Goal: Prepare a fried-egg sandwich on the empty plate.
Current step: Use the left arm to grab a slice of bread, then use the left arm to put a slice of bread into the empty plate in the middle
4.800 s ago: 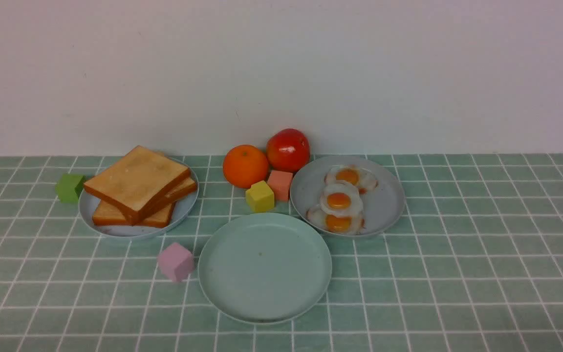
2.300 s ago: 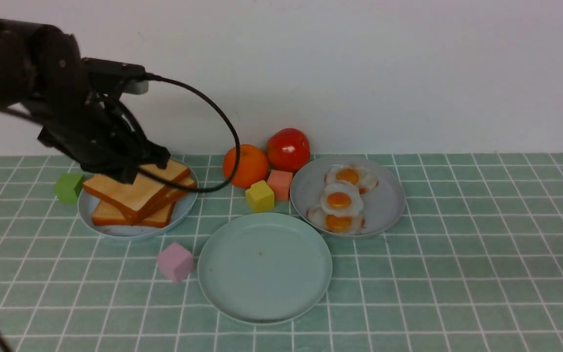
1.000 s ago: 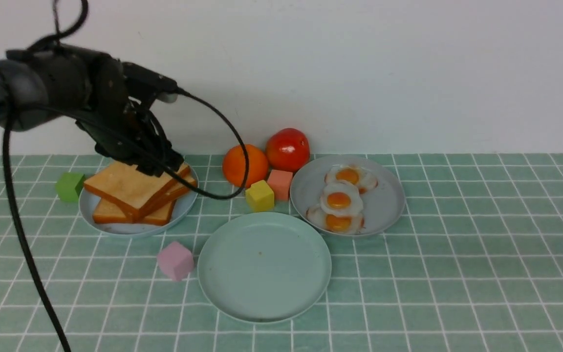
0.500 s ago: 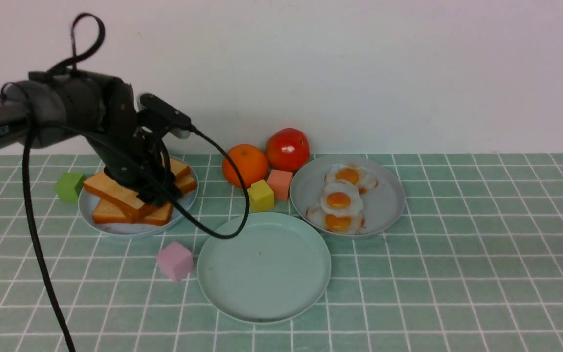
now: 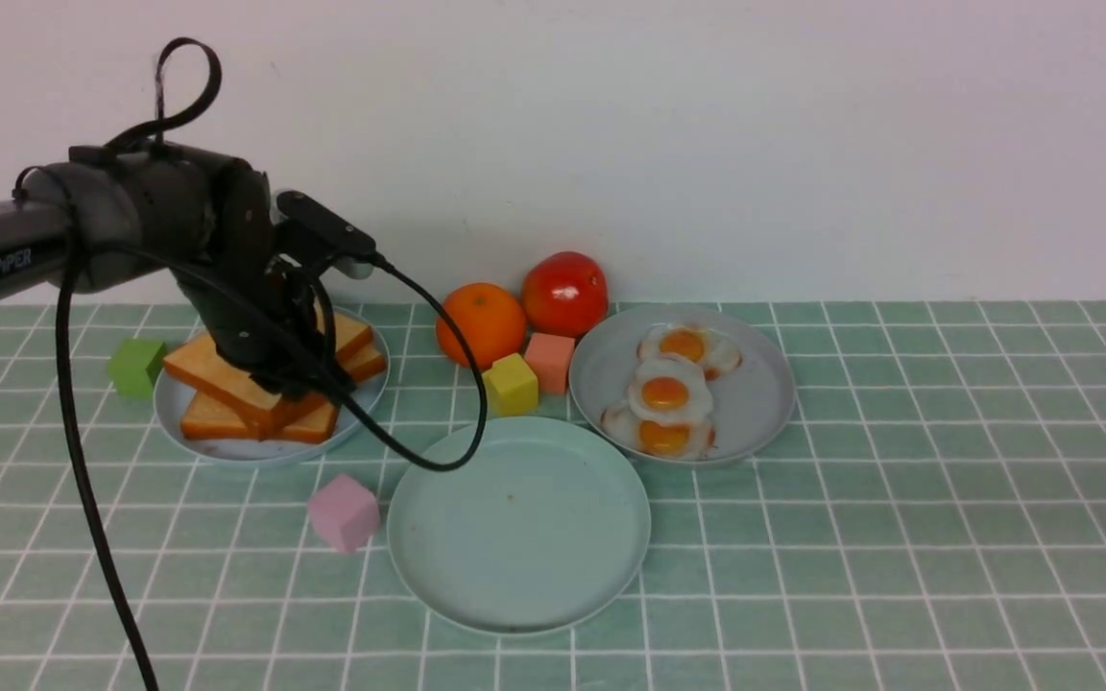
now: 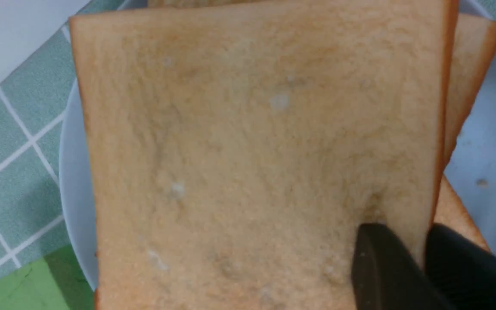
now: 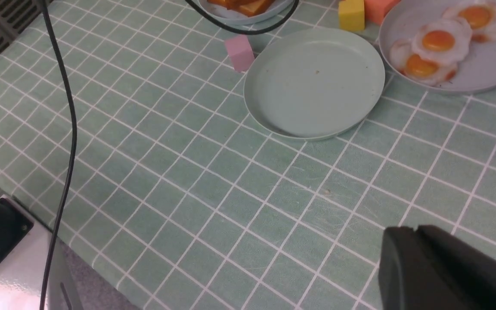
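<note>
Barely begun: the left gripper [image 6: 407, 247] pinches the top toast slice [image 6: 248, 150] on the light-blue plate [image 5: 227, 449] toward the back-left of the table [image 5: 899, 576], the right gripper [image 7: 446, 267] is pressed together, and the empty plate [image 5: 519, 523], centred near the front edge, holds nothing yet.

We see the left fingers [image 5: 306, 382] down on the top toast slice [image 5: 212, 369], stacked on a blue plate [image 5: 255, 451]. Nearer us lies the green plate [image 5: 515, 576], beside a grey plate [image 5: 764, 393] holding 3 fried eggs [image 5: 665, 393].
</note>
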